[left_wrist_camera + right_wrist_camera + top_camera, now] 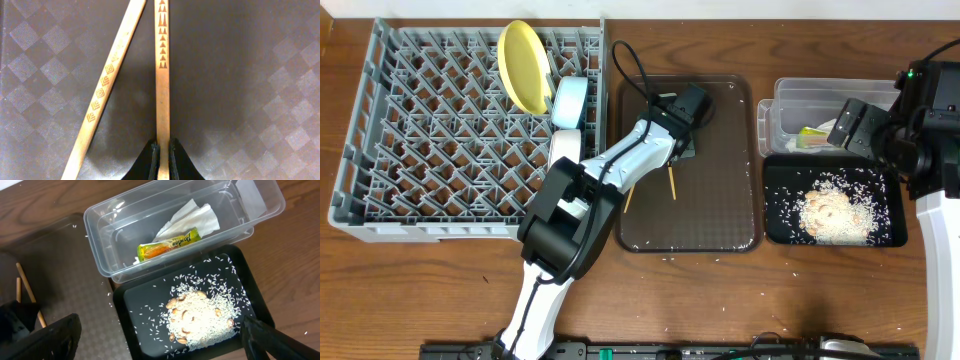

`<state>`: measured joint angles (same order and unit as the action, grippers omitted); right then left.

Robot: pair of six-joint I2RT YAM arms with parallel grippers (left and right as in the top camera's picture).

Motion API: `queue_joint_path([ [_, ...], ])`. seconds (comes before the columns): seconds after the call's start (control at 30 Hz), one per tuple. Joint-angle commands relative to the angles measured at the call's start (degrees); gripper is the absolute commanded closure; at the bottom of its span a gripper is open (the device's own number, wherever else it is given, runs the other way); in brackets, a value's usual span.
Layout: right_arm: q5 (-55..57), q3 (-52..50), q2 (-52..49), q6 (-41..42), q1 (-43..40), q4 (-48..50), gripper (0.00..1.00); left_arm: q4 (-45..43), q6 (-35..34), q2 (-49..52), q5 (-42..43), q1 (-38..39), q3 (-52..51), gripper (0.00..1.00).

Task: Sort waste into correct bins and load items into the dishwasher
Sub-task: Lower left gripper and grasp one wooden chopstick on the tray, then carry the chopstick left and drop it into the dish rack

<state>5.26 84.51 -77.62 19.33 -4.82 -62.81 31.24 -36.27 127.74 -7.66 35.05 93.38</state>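
Left gripper (162, 152) pinches one chopstick (162, 75) over tray; thin grip, it can swivel & slip; right gripper (160, 325) spread.

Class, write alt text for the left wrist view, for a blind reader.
The left gripper pinches one wooden chopstick running straight up the frame. A second chopstick lies slanted to its left on the brown checkered tray.

text: none legible | wrapper (170, 244): print too blurred to read
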Motion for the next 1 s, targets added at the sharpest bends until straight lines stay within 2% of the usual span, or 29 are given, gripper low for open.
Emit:
queue_joint_path([
  [0.0,0.9,0.1,-0.3,0.8,-0.5,0.0,0.01,2.5,0.0,1.7,0.8,0.3,1.2,0.92],
  [0.3,0.9,0.1,-0.3,0.8,-0.5,0.0,0.01,19.6,13.2,-4.1,0.8,0.1,13.7,0.93],
  [0.5,0.9,0.1,-0.3,0.8,-0.5,0.0,0.01,28.5,17.2,-13.5,-1.7,-2.4,14.3,0.93],
  [0.63,0.9,0.1,-0.3,0.8,-0.5,0.0,0.01,36.2,17.6,-18.7,-6.6,-6.8,14.3,0.93],
  [0.73,0.9,0.1,-0.3,0.8,-0.5,0.0,0.01,40.4,20.7,-20.6,-8.2,-11.2,14.3,0.92],
  [0.87,0.9,0.1,-0.3,0.8,-0.5,0.0,0.01,42.5,27.3,-20.7,-8.3,-17.3,12.9,0.92],
  [0.97,0.9,0.1,-0.3,0.8,-0.5,0.0,0.01,42.1,27.7,-20.6,-8.3,-21.3,10.3,0.92],
])
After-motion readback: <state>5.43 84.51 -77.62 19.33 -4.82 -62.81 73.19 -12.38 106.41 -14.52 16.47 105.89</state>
